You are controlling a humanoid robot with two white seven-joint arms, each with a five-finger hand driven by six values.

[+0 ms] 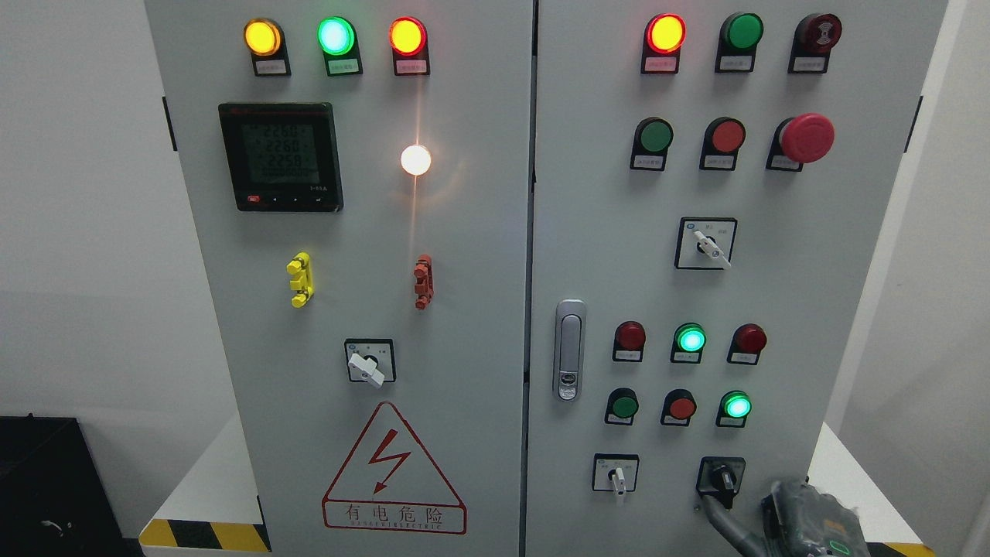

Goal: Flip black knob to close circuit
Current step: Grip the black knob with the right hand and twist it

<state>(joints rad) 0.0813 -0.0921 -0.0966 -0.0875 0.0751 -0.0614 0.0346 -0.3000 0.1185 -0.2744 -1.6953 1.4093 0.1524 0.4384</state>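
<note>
The black knob [725, 479] sits on a black square plate at the lower right of the cabinet's right door [773, 294], and its handle points down and slightly right. My right hand [808, 520] comes in at the bottom right corner, low beside the knob. One grey finger [723, 524] stretches up and left, with its tip just under the knob's plate, and it grips nothing. The rest of the hand is partly cut off by the frame's edge. My left arm does not show.
A white selector switch [617, 477] is left of the black knob, with red and green push buttons and lit lamps [690, 340] above. A door latch [569, 350] lies by the seam. The left door carries a meter [280, 157] and a warning triangle [393, 472].
</note>
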